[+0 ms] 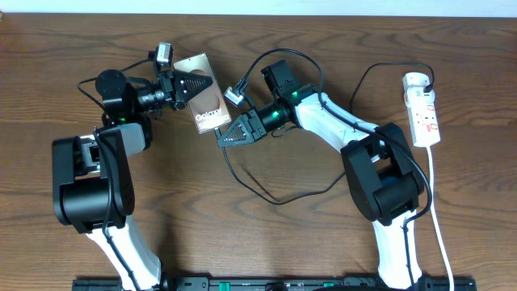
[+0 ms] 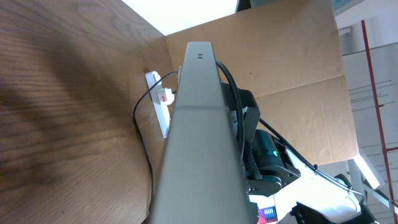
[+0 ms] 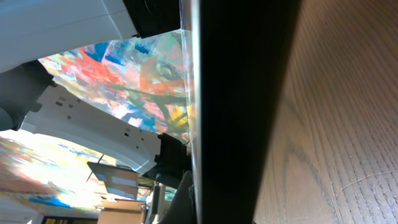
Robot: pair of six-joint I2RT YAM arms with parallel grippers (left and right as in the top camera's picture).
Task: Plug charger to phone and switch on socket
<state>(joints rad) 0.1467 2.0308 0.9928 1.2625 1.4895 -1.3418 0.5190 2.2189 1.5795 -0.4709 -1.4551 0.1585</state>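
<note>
your left gripper clamps the flat bronze-brown phone, your right gripper pinching the thin black charger cable.

The bench is matt brown wood with a fine, even grain. The phone has a smooth bronze-brown back with a soft sheen. The charger is a thin, matt black cable that looks rubbery. The socket is smooth white plastic. On the far side stands matt brown cardboard.
</note>
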